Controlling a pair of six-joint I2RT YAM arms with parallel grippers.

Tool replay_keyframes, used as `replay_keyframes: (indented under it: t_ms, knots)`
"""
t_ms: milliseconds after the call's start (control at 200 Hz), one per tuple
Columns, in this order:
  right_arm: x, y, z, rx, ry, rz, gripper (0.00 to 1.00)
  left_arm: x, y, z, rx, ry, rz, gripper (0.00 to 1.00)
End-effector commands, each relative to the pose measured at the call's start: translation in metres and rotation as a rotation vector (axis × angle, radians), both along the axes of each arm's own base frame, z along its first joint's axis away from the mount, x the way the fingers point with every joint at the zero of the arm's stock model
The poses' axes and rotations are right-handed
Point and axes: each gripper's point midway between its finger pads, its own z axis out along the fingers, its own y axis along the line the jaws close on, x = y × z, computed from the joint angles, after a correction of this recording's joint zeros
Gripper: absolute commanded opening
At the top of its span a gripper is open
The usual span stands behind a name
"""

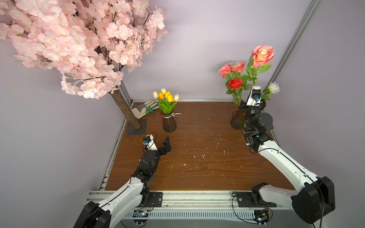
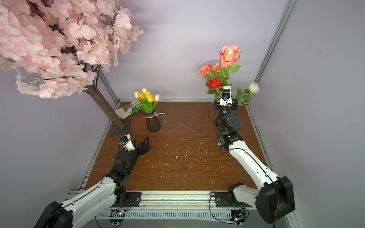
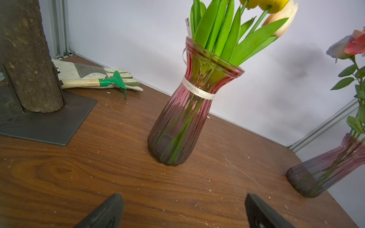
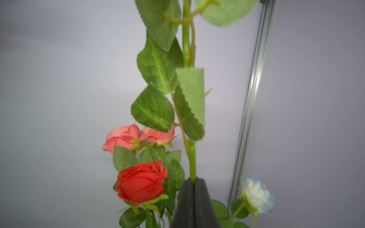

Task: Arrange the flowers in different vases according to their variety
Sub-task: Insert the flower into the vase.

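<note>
ribboned vase [image 3: 183, 118] of tulips [image 3: 223, 31] stands on the table [image 3: 59, 177], ahead of the left hand [image 3: 183, 199], fingers [image 3: 110, 209] spread wide.

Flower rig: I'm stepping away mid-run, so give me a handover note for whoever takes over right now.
Left tool: open, empty, low over the table before the ribboned vase.
Right tool: shut on the stem of the tall pink rose, near the plain vase; its stem end is hidden.
Done: tulips in the ribboned vase; other roses in the plain vase.
Left: likely seat the tall rose there and release. No loose flower shows on the table.
</note>
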Motion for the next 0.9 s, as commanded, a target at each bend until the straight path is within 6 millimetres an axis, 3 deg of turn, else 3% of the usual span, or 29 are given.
replay_keyframes:
  t_ms: [0, 626, 896]
  knots:
    - [-0.010, -0.011, 0.044, 0.001, -0.153, -0.019, 0.00, 0.001, 0.001, 0.006, -0.012, -0.026, -0.003, 1.00]
    - [0.074, -0.046, -0.008, 0.092, -0.084, -0.046, 0.00, 0.001, -0.003, 0.008, -0.007, -0.037, -0.026, 1.00]
    - [0.083, -0.049, -0.036, 0.122, -0.040, -0.027, 0.00, 0.002, -0.009, 0.008, -0.007, -0.038, -0.059, 1.00]
